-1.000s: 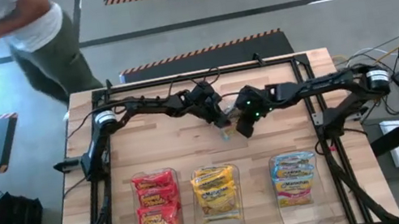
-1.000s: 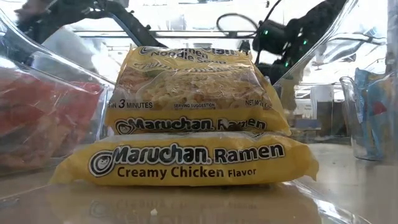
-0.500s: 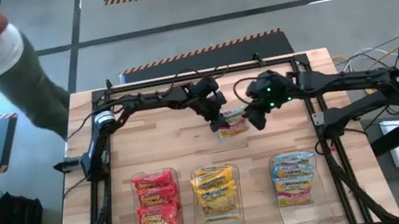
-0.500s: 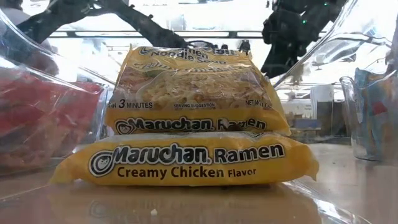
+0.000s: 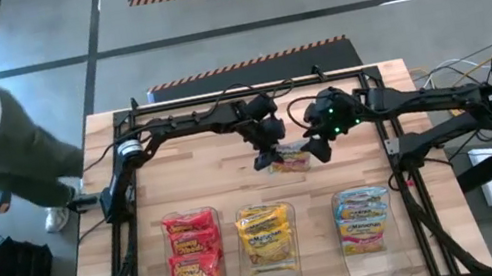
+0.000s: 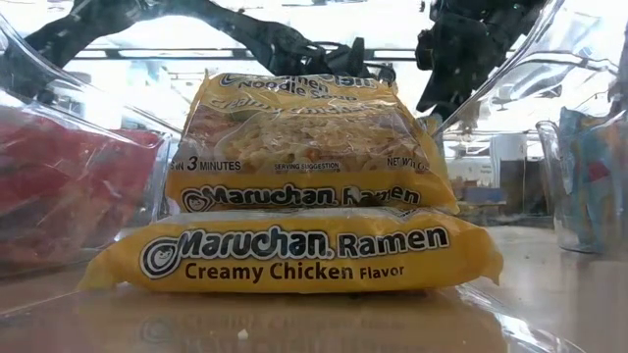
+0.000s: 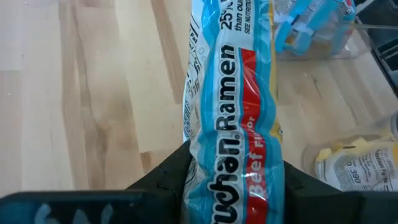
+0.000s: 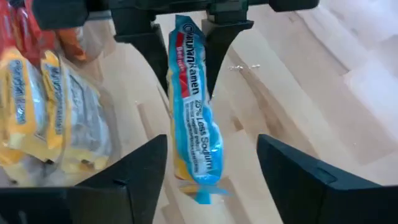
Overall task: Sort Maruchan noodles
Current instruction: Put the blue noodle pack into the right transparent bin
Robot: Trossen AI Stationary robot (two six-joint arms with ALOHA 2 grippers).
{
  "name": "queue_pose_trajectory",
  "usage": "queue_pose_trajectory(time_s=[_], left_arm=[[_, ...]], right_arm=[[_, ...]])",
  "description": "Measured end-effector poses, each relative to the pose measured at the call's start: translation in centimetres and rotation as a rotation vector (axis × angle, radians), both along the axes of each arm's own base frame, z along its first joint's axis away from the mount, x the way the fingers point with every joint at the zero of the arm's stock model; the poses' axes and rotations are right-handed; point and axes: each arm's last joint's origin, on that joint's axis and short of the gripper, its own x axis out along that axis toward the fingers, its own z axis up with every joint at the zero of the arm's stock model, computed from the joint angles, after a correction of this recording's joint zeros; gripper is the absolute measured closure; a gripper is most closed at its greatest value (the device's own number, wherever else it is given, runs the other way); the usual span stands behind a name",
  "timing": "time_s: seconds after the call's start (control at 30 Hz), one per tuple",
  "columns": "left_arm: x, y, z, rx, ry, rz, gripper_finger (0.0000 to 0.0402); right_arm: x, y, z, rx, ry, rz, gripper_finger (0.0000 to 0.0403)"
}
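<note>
A light blue Maruchan noodles packet (image 5: 287,159) hangs over the table's middle, turned on edge, with my left gripper (image 5: 266,158) shut on one end. In the right wrist view the left gripper (image 8: 186,37) shows at the far end of the packet (image 8: 193,124). The packet's free end (image 8: 200,190) lies between the wide-apart fingers of my open right gripper (image 5: 317,150), which touch nothing. Three clear bins near the front edge hold red packets (image 5: 193,254), yellow packets (image 5: 265,234) and blue packets (image 5: 363,217). My left gripper pinches the blue packet's two flat faces between its two fingers at one short end (image 7: 233,168). The fingers (image 8: 144,38) slant down from the table's far left. The packet is lifted clear of the table, on edge, reaching away from the fingers toward the right gripper.
The clear middle bin (image 6: 510,88) with two stacked yellow packets (image 6: 304,250) fills the low view. Bare wood (image 5: 191,173) lies around the grippers. A person's leg (image 5: 14,148) shows beyond the table's far left corner. The arms' black frame (image 5: 248,90) runs along the far edge.
Both grippers have risen from the table's middle with the blue packet. My left gripper has rolled, turning the packet on edge. My right gripper has drawn back up and toward the table's right and has opened, letting go of the packet. The person has walked left.
</note>
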Motion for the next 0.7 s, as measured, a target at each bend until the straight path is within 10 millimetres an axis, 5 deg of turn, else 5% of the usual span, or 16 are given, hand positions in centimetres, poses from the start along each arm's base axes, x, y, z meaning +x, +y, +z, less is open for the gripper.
queue_pose_trajectory(time_s=[0.7], left_arm=[[0.8,0.1,1.0,0.049,-0.104,-0.022,0.0295]], right_arm=[[1.0,-0.3,-1.4,-0.164,0.059,0.188,0.0159]])
